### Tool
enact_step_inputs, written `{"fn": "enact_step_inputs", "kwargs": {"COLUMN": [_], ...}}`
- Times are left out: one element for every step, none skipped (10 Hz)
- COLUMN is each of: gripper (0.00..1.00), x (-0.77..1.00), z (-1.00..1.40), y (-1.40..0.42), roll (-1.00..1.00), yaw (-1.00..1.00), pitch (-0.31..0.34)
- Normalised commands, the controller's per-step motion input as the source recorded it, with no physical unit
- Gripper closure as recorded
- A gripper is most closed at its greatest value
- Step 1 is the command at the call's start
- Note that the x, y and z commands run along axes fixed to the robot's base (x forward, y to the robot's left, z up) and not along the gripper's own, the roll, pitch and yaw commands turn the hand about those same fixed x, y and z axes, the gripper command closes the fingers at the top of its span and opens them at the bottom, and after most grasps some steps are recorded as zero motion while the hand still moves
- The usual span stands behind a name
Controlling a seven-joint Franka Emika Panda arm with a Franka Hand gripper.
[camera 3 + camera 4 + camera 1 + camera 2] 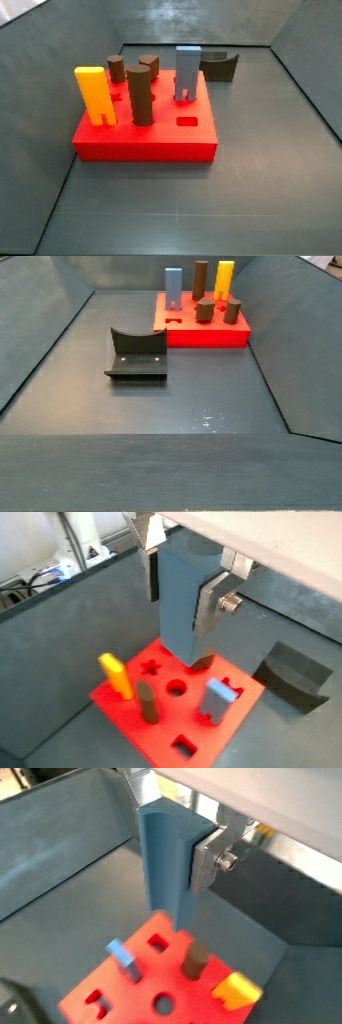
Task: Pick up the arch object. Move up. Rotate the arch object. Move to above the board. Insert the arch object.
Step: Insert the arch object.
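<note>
Gripper (187, 587) clamped on arch (183, 597) by upper flat faces, above board (127, 717); side views show arch (187, 74) upright on board (gripper unseen there); likely rigid, light, smooth; grip high, squarely.

We are seeing the gripper (183, 592) above the board (214, 727) only partly: the arch object (185, 622) is hiding most of one finger, and the frame edge is cropping its body.
</note>
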Motion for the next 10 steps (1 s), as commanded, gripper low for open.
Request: {"fn": "enact_step_inputs", "kwargs": {"gripper": [1.0,1.0,1.0,1.0,1.0,1.0,1.0,1.0,1.0,1.0], "x": [0.64,0.68,0.62,0.32,0.3,0.29,0.44,0.44,0.36,0.25], "z": [-0.28,-0.32,-0.36,-0.49,-0.51,-0.68,-1.0,-1.0,-1.0,-1.0], "y": [0.79,0.8,0.74,0.69,0.65,0.48,0.38,0.31,0.19,0.25], "roll": [-0.02,-0.04,-0.03,0.0,0.0,0.0,-0.09,-0.06,-0.02,0.0], "yaw": [0.04,0.0,0.05,0.09,0.1,0.12,0.03,0.0,0.0,0.0], "pitch": [0.0,0.013,0.023,0.0,0.0,0.0,0.0,0.01,0.0,0.0]}}
